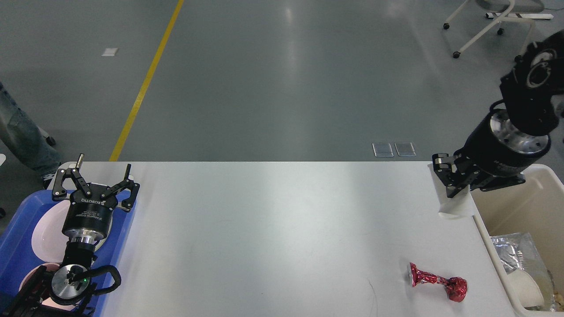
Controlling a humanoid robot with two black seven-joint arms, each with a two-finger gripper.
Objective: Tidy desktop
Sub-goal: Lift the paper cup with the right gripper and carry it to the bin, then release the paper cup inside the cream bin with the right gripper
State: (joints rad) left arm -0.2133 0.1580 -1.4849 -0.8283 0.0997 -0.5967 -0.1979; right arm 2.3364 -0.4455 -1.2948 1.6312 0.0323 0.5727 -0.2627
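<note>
The white desktop [273, 229] fills the lower half of the head view. A crumpled red foil wrapper [436, 281] lies on it near the front right. My right gripper [447, 187] is shut on a white paper cup [454, 204] and holds it above the desktop's right edge, beside the cream bin [535, 185]. My left gripper [102, 174] is open and empty, hovering over the blue tray [22, 220] at the desktop's left end.
The blue tray holds white dishes [48, 229]. The cream bin contains silver foil [513, 251], a paper cup [526, 288] and other waste. A person's leg [22, 136] stands at far left. A wheeled chair base [489, 22] is at the back right.
</note>
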